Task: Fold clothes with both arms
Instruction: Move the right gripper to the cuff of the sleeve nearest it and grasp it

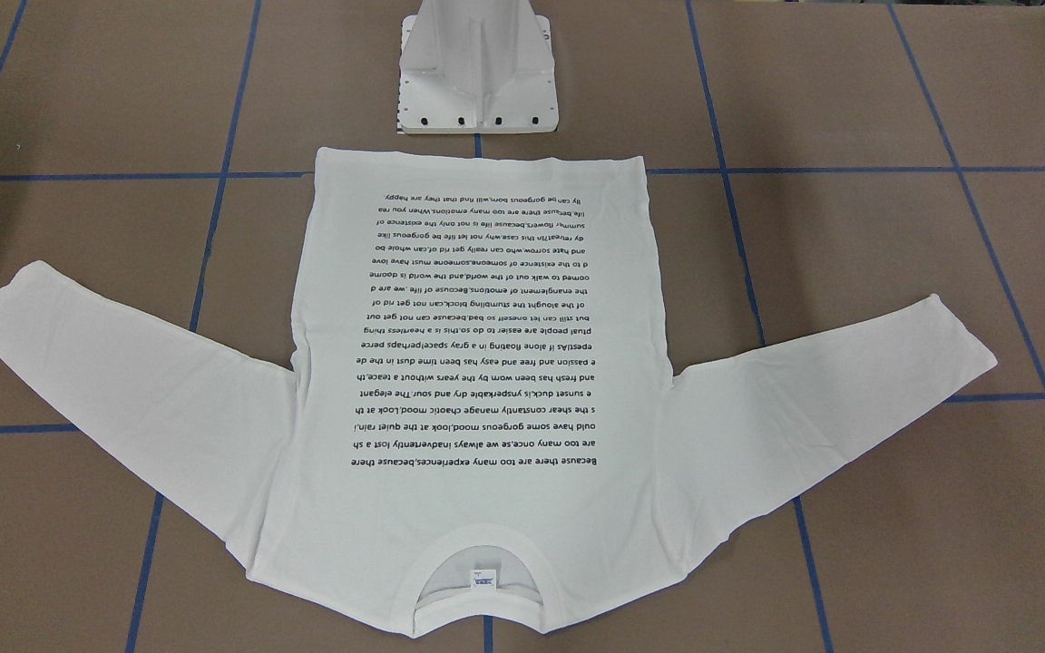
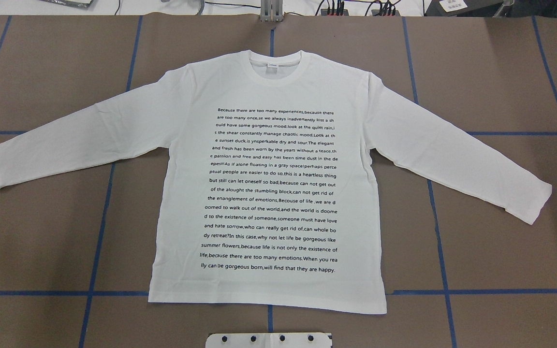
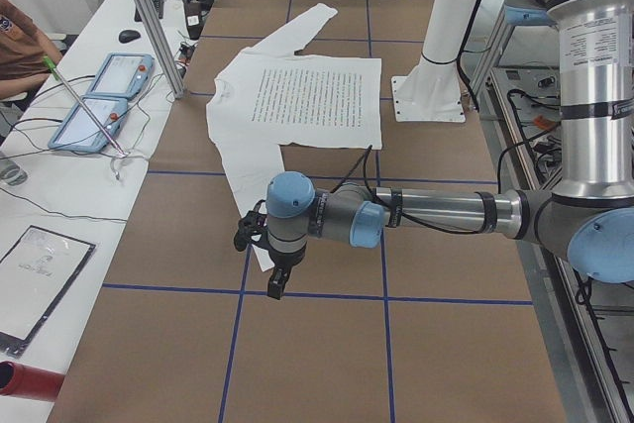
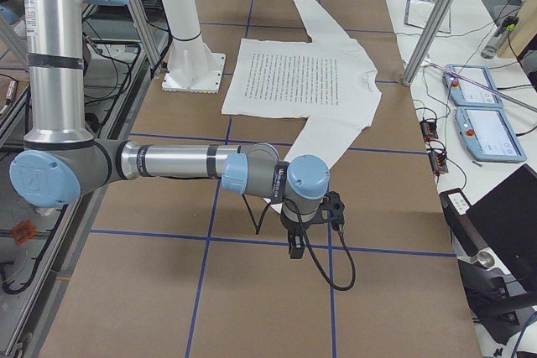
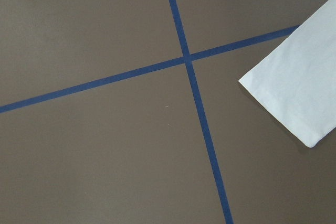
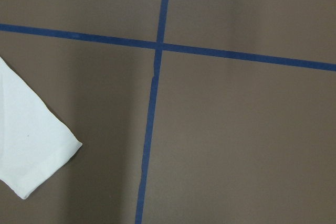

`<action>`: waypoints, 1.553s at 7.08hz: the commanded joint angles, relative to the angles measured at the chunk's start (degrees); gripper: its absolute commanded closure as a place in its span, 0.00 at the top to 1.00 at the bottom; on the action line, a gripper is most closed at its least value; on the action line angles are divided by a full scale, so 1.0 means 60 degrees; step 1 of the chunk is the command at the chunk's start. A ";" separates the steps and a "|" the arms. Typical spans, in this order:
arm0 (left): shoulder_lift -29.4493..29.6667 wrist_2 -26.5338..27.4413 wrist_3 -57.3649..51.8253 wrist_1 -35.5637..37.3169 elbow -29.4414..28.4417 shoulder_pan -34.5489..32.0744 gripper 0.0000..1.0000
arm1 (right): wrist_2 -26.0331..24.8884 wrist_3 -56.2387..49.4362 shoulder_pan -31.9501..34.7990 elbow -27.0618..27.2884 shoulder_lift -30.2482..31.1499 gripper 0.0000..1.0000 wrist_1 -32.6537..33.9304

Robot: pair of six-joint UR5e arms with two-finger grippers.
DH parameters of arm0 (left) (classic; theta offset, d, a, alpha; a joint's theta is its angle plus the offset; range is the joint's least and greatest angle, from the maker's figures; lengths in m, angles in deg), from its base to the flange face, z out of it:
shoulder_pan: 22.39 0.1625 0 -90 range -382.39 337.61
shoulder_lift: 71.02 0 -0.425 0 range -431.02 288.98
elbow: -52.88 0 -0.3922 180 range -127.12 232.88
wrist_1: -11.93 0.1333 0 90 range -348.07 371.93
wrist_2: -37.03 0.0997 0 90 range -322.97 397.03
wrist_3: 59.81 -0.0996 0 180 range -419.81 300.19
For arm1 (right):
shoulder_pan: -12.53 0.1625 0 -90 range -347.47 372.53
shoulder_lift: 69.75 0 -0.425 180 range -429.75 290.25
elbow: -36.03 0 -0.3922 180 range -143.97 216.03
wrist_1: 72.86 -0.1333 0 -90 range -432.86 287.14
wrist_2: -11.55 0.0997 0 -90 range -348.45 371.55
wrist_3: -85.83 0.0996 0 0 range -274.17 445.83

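Shirt (image 2: 269, 183), one only, white and long-sleeved, lies flat on your desk (image 2: 41, 241), print up, both sleeves spread, collar away from the cut-off pedestal (image 1: 477, 73). Neither top view catches an arm. You see the two only from the side cameras, so I cannot tell whether the left end effector (image 3: 275, 289) or right end effector (image 4: 294, 249) is spread or pressed together. Each hangs over the desk near one cuff (image 5: 294, 82). The collar tag (image 1: 484, 578) seems blue-printed, unreadable. The text block (image 2: 271, 191) begins "Because there are too many experiences".
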 commanded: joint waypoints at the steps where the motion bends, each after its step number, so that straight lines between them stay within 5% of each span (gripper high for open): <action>1: 0.0542 -0.0021 0.0037 -0.0029 0.0224 0.0051 0.99 | 0.0314 0.0254 -0.0570 -0.0337 -0.0749 1.00 -0.0673; 3: 0.0645 -0.0007 0.0168 -0.0698 0.0138 0.0080 0.99 | 0.0857 0.1766 -0.1447 -0.1012 -0.0756 1.00 -0.2019; 6: 0.0705 -0.0021 0.0842 -0.0864 0.0094 0.0153 0.99 | 0.0229 0.6265 -0.3161 -0.1014 0.0718 1.00 -0.7369; 7: 0.0705 -0.0021 0.0799 -0.0849 0.0093 0.0154 0.99 | 0.0213 0.7379 -0.3819 -0.0927 0.1144 1.00 -0.8287; 9: 0.0705 -0.0021 0.0798 -0.0849 0.0108 0.0154 0.99 | -0.1198 0.8107 -0.5284 -0.0562 0.1381 1.00 -0.8369; 11: 0.0690 -0.0021 0.0798 -0.0849 0.0225 0.0154 0.99 | -0.1427 0.8240 -0.5525 -0.0530 0.1397 1.00 -0.8340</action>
